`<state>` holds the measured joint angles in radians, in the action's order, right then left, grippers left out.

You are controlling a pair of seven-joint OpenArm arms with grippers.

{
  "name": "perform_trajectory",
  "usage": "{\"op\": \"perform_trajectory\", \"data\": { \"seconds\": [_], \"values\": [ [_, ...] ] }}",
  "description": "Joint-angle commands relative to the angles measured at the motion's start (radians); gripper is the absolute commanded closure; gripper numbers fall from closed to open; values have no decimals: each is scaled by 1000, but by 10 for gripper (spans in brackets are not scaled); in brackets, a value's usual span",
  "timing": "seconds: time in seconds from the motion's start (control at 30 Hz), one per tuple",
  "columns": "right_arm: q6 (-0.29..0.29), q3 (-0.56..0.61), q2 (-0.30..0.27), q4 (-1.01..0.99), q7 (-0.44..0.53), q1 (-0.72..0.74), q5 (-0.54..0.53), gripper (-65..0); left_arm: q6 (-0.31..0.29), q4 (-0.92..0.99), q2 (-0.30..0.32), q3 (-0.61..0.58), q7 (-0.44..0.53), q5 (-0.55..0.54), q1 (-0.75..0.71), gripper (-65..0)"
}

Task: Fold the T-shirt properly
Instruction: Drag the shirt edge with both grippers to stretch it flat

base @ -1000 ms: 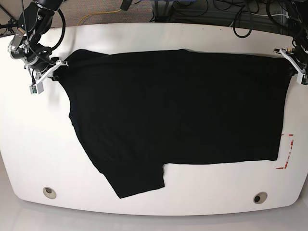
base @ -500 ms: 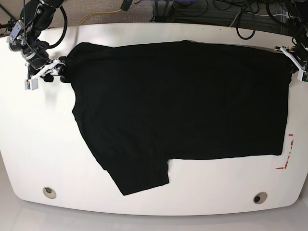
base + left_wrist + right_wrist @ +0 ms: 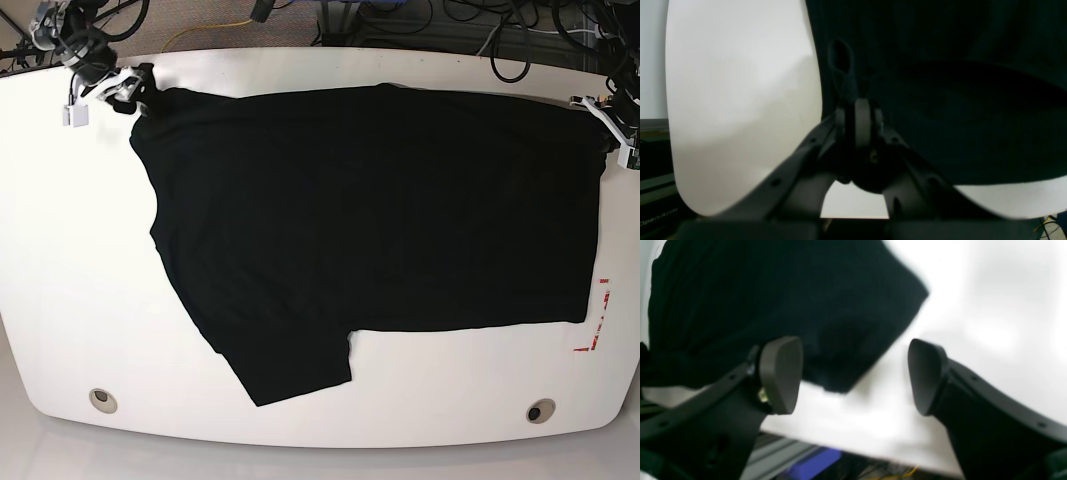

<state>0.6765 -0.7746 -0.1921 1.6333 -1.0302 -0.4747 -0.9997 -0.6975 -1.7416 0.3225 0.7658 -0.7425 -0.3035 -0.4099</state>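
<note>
The black T-shirt (image 3: 370, 220) lies spread flat over the white table (image 3: 70, 280), one sleeve reaching toward the front edge. At its far right edge my left gripper (image 3: 606, 140) is shut on the fabric. The left wrist view shows the closed jaws (image 3: 857, 110) pinching a fold of the T-shirt (image 3: 957, 110). My right gripper (image 3: 126, 88) is at the shirt's far left corner. In the right wrist view this gripper (image 3: 853, 373) is open, and the loose corner of the T-shirt (image 3: 790, 306) rests on the table just beyond its fingers.
Red tape marks (image 3: 597, 322) sit near the table's right edge. Two round grommets (image 3: 101, 398) (image 3: 541, 411) are set along the front edge. Cables (image 3: 420, 25) run behind the far edge.
My right gripper has opened, let go of the shirt's left corner and drawn back toward the far left of the table. The shirt has shifted toward the far edge. The left gripper stays shut.
</note>
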Motion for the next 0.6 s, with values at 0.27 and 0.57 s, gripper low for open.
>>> {"op": "perform_trajectory", "data": {
  "seconds": [0.27,0.57],
  "values": [
    [2,80,39,14,17,-32,-23,-466,-1,-19,19,8,19,-4,22,0],
    [-57,157,42,14,18,14,-23,-209,-1,-21,19,10,19,-4,24,0]
  ]
}}
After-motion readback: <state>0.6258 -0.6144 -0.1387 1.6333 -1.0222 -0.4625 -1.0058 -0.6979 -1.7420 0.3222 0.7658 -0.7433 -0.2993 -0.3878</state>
